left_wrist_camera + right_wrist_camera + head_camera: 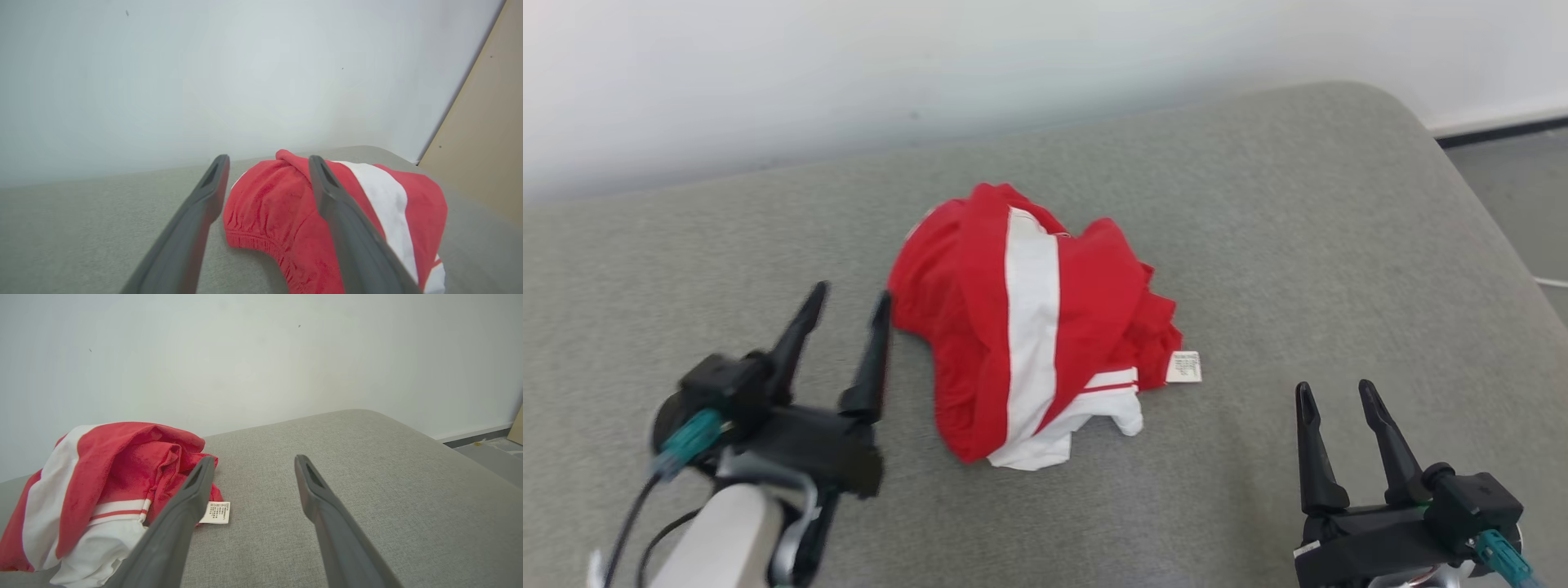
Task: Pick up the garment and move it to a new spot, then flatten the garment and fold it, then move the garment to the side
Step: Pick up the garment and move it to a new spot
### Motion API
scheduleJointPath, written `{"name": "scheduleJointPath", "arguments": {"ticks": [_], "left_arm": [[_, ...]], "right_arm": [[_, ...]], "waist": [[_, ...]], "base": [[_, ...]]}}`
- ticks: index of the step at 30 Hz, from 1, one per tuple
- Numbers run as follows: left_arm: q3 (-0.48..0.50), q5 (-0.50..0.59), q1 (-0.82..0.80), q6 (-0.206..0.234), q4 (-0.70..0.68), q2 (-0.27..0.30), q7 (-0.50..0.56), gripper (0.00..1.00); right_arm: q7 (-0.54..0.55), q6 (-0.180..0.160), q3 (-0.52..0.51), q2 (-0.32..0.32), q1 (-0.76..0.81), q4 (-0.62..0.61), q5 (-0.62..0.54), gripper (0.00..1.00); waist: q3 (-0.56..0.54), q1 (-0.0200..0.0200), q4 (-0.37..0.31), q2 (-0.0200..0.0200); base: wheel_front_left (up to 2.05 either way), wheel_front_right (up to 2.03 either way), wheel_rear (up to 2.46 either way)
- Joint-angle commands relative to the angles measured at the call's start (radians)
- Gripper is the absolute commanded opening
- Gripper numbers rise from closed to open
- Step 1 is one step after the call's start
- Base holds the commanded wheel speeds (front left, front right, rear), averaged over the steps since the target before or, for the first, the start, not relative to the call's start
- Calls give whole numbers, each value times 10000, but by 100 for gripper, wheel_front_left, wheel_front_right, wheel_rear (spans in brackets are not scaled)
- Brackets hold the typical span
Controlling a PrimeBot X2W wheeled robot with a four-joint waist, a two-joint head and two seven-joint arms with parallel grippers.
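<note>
So the garment [1029, 327], red with a fat white stripe, sits in a crumpled heap around the middle of the grey cushion [1298, 245]. Nothing's flat or folded yet, so I'd say we're in the gap between moving it and spreading it out.

The left hand [851, 294] is right at the heap's left edge, fingers spread apart with nothing between them. It's smeared in the head view, so I honestly can't say whether the nearer finger brushes the cloth or just misses it. My guess at why it's there: that side has the elastic hem [253, 241], a decent spot to pinch for pulling the thing open. The right hand [1335, 388] hangs well off to the right over bare cushion, also spread wide and empty. It's probably waiting for a corner of its own.

The views differ in a handy way. The head view gives the whole outline, plus the little white label [1183, 367] poking out on the right. The left wrist view shows the hem's gathers up close, which you can't make out from above, and a tan board [482, 163] by the wall. The right wrist view catches how tall the heap stands and the thin red stripes on the white cuff [118, 512].
</note>
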Motion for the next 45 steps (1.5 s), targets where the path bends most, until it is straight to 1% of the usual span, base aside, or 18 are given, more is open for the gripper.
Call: {"name": "scheduleJointPath", "arguments": {"ticks": [1,5,8,10,15,19,20,21,22,26,30,32,33,37,41,45], "left_arm": [[212,101,345,100,-218,114,-45,100],[1236,602,1410,325,-1393,458,-44,100],[1994,942,2377,526,-2247,444,-44,100],[2478,1121,2982,549,-2646,371,-45,100],[3391,1183,4216,279,-3144,-73,-45,100],[3668,1455,4752,-93,-3101,-459,-45,100],[3668,1455,4752,-93,-3101,-459,-45,100],[3805,1581,4868,-245,-3011,-666,-46,100],[3805,1581,4868,-245,-3011,-666,-46,100],[4050,1843,4974,-477,-2907,-962,-46,100],[4279,2080,4818,-666,-2853,-1123,-46,100],[4311,2208,4708,-765,-2849,-1161,-46,100],[4240,2375,4587,-864,-2875,-1163,-46,100],[3785,2434,4142,-1038,-2882,-1218,-47,100],[2775,2561,3474,-1158,-2600,-1166,-47,100],[1621,2482,2725,-1179,-2024,-1039,-45,100]], "right_arm": [[-8,-21,-41,-5,129,-76,-125,100],[126,-21,-86,-8,291,-261,-184,100],[221,-21,-135,-6,448,-410,-250,100],[291,-21,-144,-17,502,-504,-268,100],[401,-21,-191,-63,647,-662,-253,100],[463,-21,-230,-134,710,-717,-232,100],[463,-21,-230,-134,710,-717,-232,100],[471,-21,-221,-125,724,-736,-244,100],[471,-21,-221,-125,724,-736,-244,100],[549,-21,-184,-112,715,-762,-272,100],[558,-21,-129,-100,714,-774,-302,100],[559,-21,-126,-91,723,-779,-317,100],[543,-21,-117,-79,725,-769,-316,100],[503,-21,-71,-73,602,-755,-230,100],[469,-21,-54,-70,493,-684,-183,100],[392,-21,-18,-60,329,-610,-181,100]], "waist": [[-516,0,612,0],[-743,0,1083,0],[-856,0,1367,0],[-913,0,1505,0],[-968,0,1720,0],[-917,0,1846,0],[-917,0,1846,0],[-905,0,1865,0],[-905,0,1865,0],[-904,0,1848,0],[-904,0,1751,0],[-910,0,1676,0],[-923,0,1585,0],[-814,0,1370,0],[-620,0,1100,0],[-409,0,720,0]], "base": [[0,0,0],[0,0,0],[0,0,0],[0,0,0],[0,0,0],[0,0,0],[0,0,0],[0,0,0],[0,0,0],[0,0,0],[0,0,0],[0,0,0],[0,0,0],[0,0,0],[0,0,0],[0,0,0]]}}
